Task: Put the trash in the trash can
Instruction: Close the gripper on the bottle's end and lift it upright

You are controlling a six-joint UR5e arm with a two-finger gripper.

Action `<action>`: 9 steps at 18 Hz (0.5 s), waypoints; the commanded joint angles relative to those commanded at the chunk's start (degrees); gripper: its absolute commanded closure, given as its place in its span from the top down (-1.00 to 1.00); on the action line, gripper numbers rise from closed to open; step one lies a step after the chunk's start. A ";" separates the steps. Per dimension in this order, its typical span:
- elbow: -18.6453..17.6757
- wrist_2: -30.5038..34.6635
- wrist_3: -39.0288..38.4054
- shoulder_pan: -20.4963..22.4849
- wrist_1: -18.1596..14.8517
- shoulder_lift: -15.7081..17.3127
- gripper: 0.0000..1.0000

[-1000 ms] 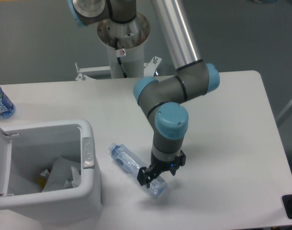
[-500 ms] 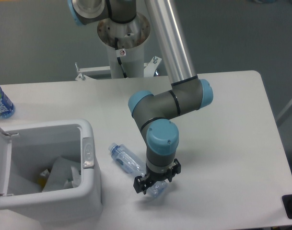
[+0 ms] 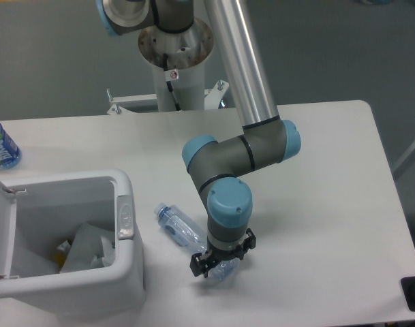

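— Where do you stand?
— Open trash can [image 3: 129,272] left on the desk [image 3: 316,170]; bottle [image 3: 183,229] lying beside it. Your hand [image 3: 216,265] straddles its base, grip unclear.
— Next?
— Pinch firmly, lift, carry left.

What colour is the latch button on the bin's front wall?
Grey, an oval button on the white bin; the fixed camera shows it clearly.

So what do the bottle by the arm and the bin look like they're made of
The bottle looks like thin clear plastic: the table shows through it and its body is ridged. The bin looks like white moulded plastic, smooth and slightly glossy, with rounded corners and a grey latch button.
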 joint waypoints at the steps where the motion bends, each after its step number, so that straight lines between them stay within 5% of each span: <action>1: 0.00 0.00 0.00 0.09 0.00 -0.09 0.59; 4: -0.09 0.00 0.09 0.00 -0.09 0.17 0.29; 9: -0.09 0.97 0.09 0.00 -0.09 0.79 0.19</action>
